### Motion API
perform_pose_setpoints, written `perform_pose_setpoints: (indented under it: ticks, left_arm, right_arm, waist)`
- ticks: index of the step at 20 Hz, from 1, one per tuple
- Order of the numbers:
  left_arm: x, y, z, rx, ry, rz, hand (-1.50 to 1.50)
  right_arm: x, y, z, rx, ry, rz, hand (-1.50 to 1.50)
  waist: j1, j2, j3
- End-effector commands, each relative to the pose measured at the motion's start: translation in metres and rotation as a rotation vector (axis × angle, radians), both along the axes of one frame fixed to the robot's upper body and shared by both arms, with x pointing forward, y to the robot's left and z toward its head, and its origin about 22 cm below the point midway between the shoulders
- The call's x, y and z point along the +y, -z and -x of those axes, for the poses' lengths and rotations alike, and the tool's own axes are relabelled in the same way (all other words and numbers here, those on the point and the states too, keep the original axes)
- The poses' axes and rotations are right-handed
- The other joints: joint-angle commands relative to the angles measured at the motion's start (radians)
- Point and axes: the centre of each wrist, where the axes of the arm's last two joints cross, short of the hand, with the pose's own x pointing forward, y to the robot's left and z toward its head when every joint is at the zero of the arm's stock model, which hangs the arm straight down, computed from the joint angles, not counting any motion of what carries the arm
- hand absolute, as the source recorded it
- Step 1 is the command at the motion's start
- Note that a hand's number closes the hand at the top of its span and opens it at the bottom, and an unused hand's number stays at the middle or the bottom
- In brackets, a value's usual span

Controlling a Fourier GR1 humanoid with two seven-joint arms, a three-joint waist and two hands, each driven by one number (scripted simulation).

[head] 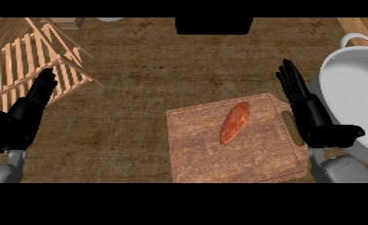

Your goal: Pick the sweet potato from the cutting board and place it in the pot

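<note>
On the cutting board lies the sweet potato, untouched. Beside it, the right hand is open and empty, fingers straight, near the pot. At the view's left edge, the left hand rests open.

My left hand and right hand are matte black all over, with long, slim, ridged fingers; the right shows a stubby black thumb. Below the wrists, my left forearm and right forearm are smooth pale-grey shells, perhaps with a seam.

just one cam here, up at head height, pointing steeply down at the counter, close enough that the cutting board fills the near right
</note>
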Motion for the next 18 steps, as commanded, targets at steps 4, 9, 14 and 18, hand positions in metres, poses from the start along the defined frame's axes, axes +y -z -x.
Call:
perform_pose_setpoints:
  ticks: [4,9,14,18]
  left_arm:
    - [-0.022,-0.03,-0.021,-0.196,-0.003,0.144,0.0]
    - [-0.059,-0.042,-0.031,-0.224,0.035,0.28,0.0]
    - [-0.064,-0.036,-0.032,-0.226,0.018,0.281,0.0]
    - [-0.059,-0.04,-0.038,-0.224,0.025,0.288,0.0]
  right_arm:
    - [-0.052,-0.078,-0.026,-0.157,-0.253,-0.101,1.5]
    - [-0.126,-0.069,-0.027,-0.146,0.091,0.318,-1.5]
    - [-0.136,-0.037,-0.007,-0.319,-0.169,0.359,-1.5]
    - [-0.118,-0.052,-0.004,-0.326,-0.242,0.504,-1.5]
  waist:
    - [-0.023,0.026,-0.017]
    - [-0.033,0.035,-0.016]
    - [-0.028,0.032,-0.017]
    - [-0.028,0.029,-0.019]
